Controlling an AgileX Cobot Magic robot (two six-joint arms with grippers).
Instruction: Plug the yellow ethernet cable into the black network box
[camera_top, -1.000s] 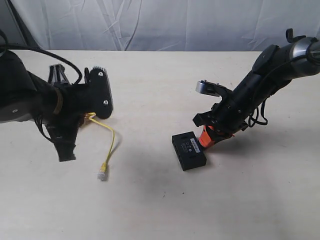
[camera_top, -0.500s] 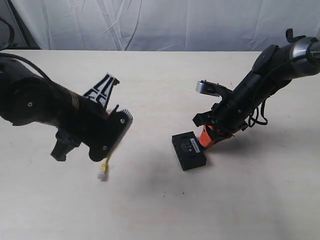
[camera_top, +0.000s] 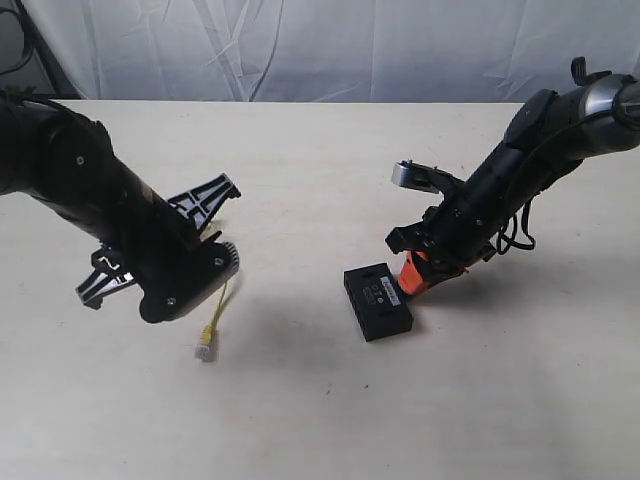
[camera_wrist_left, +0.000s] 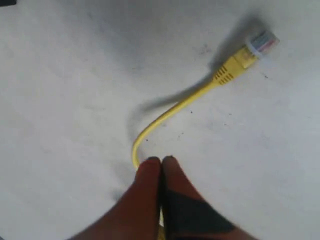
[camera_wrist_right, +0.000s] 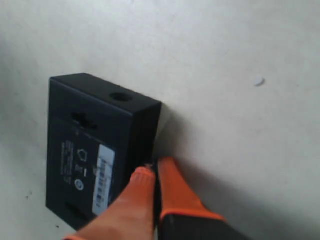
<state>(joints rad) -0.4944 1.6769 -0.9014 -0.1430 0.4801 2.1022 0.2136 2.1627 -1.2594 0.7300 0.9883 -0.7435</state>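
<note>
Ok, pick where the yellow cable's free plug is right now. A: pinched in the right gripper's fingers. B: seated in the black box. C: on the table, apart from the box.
C: the plug of the yellow ethernet cable lies on the table, well apart from the black network box.

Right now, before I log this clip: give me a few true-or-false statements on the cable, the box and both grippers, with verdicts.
1. The plug of the yellow ethernet cable sits in the black network box. False: it lies on the table, apart from the box.
2. The left gripper is shut above the cable. True.
3. The right gripper hangs wide open above the box. False: it is shut, its tips at the box's side.
4. The box's white label faces up. True.
</note>
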